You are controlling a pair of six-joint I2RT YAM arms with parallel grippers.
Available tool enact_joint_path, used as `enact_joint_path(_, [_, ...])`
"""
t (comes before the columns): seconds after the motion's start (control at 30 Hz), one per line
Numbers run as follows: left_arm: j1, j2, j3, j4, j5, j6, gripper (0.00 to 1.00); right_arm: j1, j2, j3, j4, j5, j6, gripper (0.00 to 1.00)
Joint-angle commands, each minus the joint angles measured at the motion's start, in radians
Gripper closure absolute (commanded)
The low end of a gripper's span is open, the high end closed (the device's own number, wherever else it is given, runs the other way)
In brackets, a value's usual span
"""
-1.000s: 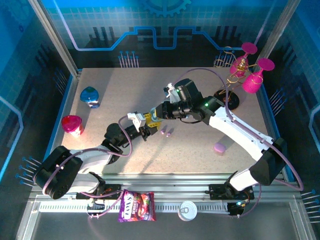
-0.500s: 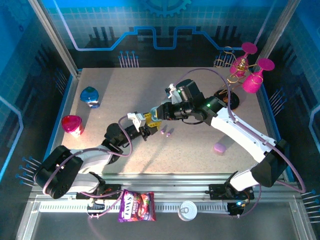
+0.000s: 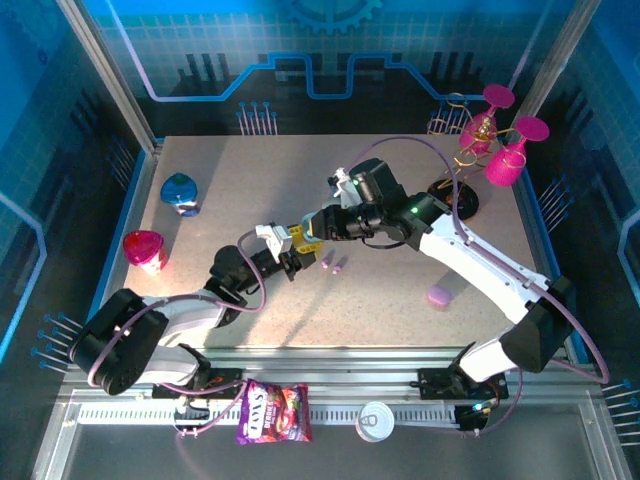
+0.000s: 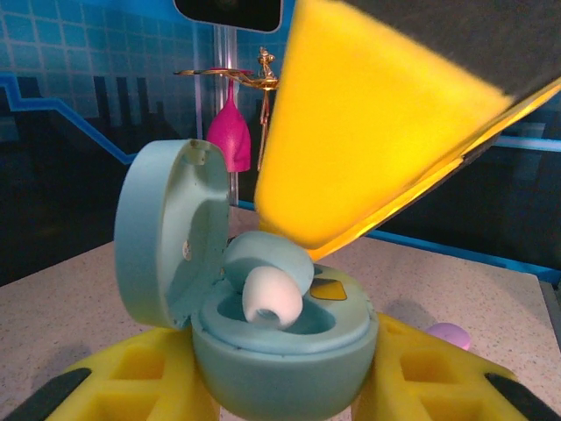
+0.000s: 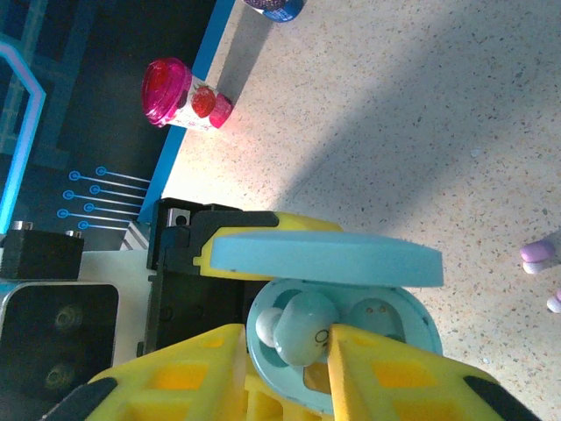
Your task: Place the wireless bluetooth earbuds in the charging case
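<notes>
My left gripper (image 4: 280, 390) is shut on a light blue charging case (image 4: 282, 355), which it holds upright with the lid (image 4: 162, 232) swung open. My right gripper (image 5: 285, 338) is partly open around a light blue earbud (image 5: 302, 329). The bud rests loose and tilted in the case's left socket with its white tip (image 4: 267, 296) pointing outward. The other socket (image 5: 379, 311) shows bare contacts. In the top view the two grippers meet mid-table, left gripper (image 3: 292, 257) below right gripper (image 3: 310, 236). Two purple earbuds (image 3: 333, 265) lie on the table just right of them.
A purple pebble-shaped case (image 3: 438, 296) lies to the right. A pink cup (image 3: 145, 250) and a blue container (image 3: 179, 192) stand at the left. A wire rack with pink glasses (image 3: 495, 150) stands at the back right. A snack bag (image 3: 272, 412) and a can (image 3: 377, 420) lie on the front rail.
Both arms have barely shifted. The left gripper with the case has stayed put, and the right gripper has opened around the earbud.
</notes>
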Motion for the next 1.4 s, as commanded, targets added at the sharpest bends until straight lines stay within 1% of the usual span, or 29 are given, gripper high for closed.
enact_joint_path(0.0, [-0.01,0.003,0.03,0.054,0.019,0.015,0.67,0.009,0.02,0.036,-0.008,-0.026,-0.021,0.73])
enact_joint_path(0.1, [-0.009,0.002,0.032,0.053,0.019,0.016,0.67,0.012,0.018,0.042,-0.018,-0.021,-0.027,0.73])
enact_joint_path(0.27, [-0.009,0.002,0.028,0.052,0.018,0.017,0.67,0.011,-0.011,0.044,-0.052,0.036,-0.041,0.73])
enact_joint_path(0.4, [-0.009,0.006,0.029,0.057,0.018,0.016,0.67,0.012,-0.024,0.036,-0.048,0.041,-0.043,0.73])
enact_joint_path(0.87, [-0.009,0.006,0.025,0.059,0.021,0.011,0.67,0.036,0.016,0.084,-0.079,0.094,-0.069,0.68])
enact_joint_path(1.07, [-0.01,0.004,0.025,0.059,0.017,0.016,0.67,0.053,0.028,0.104,-0.119,0.113,-0.099,0.74])
enact_joint_path(1.17, [-0.01,0.008,0.022,0.062,0.017,0.013,0.67,0.054,0.028,0.1,-0.122,0.113,-0.102,0.75])
enact_joint_path(1.27, [-0.009,0.009,0.022,0.062,0.017,0.011,0.67,0.057,0.026,0.097,-0.112,0.089,-0.106,0.77])
enact_joint_path(1.37, [-0.01,0.011,0.024,0.062,0.017,0.011,0.67,0.058,0.024,0.09,-0.09,0.047,-0.101,0.77])
